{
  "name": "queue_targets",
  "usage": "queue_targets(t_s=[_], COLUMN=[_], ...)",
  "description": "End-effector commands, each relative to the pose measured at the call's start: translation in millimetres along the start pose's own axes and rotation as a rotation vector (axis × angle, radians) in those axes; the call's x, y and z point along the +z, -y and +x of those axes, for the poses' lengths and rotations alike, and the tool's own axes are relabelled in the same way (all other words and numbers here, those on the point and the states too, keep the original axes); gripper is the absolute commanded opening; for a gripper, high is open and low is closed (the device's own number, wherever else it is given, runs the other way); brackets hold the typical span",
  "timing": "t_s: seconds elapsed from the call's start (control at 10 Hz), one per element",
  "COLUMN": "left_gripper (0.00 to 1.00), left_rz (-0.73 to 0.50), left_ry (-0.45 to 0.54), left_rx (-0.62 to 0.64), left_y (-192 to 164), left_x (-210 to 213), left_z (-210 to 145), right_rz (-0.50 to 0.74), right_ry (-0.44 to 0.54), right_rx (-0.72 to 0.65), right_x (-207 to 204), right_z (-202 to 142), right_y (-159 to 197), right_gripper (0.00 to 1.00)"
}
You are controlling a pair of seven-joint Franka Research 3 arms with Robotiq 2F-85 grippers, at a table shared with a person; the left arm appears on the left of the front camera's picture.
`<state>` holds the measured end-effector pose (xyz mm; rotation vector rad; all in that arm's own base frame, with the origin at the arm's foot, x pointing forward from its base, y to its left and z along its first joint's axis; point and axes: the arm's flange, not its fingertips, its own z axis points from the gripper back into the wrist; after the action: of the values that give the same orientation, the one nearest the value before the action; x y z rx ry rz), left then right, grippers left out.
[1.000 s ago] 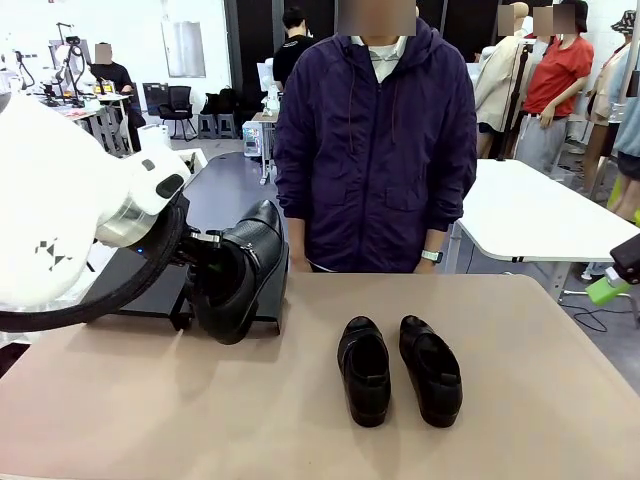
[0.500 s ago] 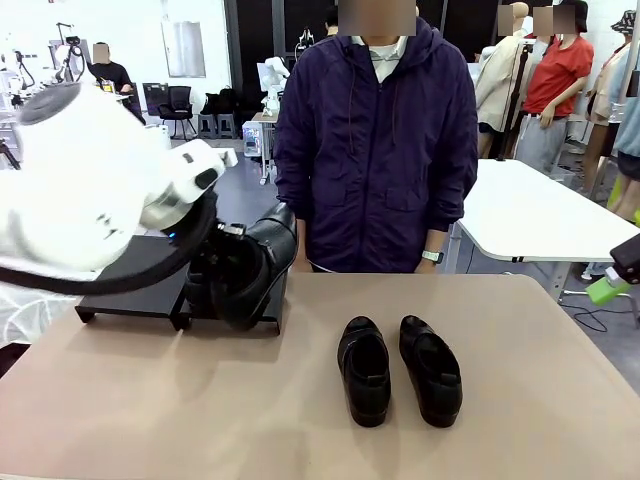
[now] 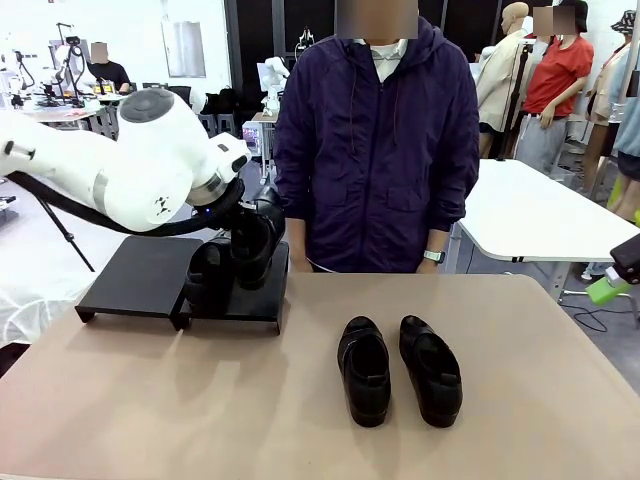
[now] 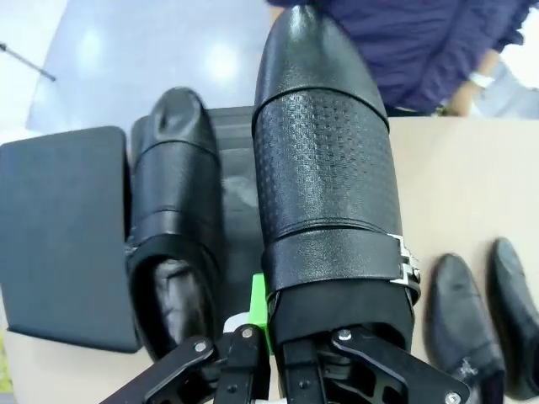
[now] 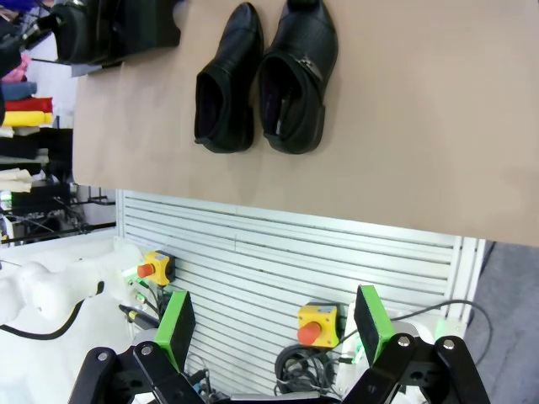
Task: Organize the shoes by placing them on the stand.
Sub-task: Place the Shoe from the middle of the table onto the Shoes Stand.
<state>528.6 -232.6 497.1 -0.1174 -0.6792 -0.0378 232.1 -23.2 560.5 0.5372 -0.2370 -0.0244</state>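
My left gripper [image 4: 269,341] is shut on the heel end of a glossy black shoe [image 4: 324,194]. It holds this shoe [image 3: 256,238] over the right platform of the low black stand [image 3: 140,272], toe towards the person. I cannot tell whether the shoe touches the platform. A second shoe [image 4: 173,244] lies on the same platform beside it, also seen from the front [image 3: 205,280]. Two more shoes [image 3: 365,370] [image 3: 432,370] lie side by side on the table, and show in the right wrist view [image 5: 226,80] [image 5: 296,76]. My right gripper [image 5: 274,326] hangs open off the table's right side.
A person in a dark purple jacket [image 3: 378,150] stands at the far edge of the tan table [image 3: 150,400], hands down. The left platform of the stand [image 4: 63,227] is bare. A white table [image 3: 540,215] stands behind on the right.
My left arm has swung back and carried the held shoe away from the stand's front edge. The shoe is now over the right platform beside the other shoe. Nothing else has moved.
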Motion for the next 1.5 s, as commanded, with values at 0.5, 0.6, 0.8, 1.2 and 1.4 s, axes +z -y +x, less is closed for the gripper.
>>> queue_targets(t_s=[0.5, 0.6, 0.8, 1.2, 1.4], left_gripper=[0.0, 0.0, 0.0, 0.11, 1.0], left_rz=[0.103, 0.113, 0.117, 0.127, 0.12], left_ry=[0.005, -0.01, -0.015, 0.009, 0.035], left_rx=[-0.002, 0.003, 0.009, -0.02, -0.02], left_y=[17.7, 16.0, 13.3, 13.7, 14.8], left_x=[-72.0, -77.3, -81.3, -83.0, -73.1], left_z=[-0.3, -1.5, -6.1, -9.3, -5.9], right_rz=[0.017, 0.017, 0.017, 0.017, 0.017], right_ry=[0.006, 0.006, 0.006, 0.006, 0.006], right_rx=[0.019, 0.019, 0.019, 0.019, 0.019], right_x=[1.4, 1.4, 1.4, 1.4, 1.4], right_z=[0.8, 0.8, 0.8, 0.8, 0.8], right_y=[-0.4, -0.4, -0.4, -0.4, -0.4], right_gripper=[1.0, 1.0, 1.0, 1.0, 1.0])
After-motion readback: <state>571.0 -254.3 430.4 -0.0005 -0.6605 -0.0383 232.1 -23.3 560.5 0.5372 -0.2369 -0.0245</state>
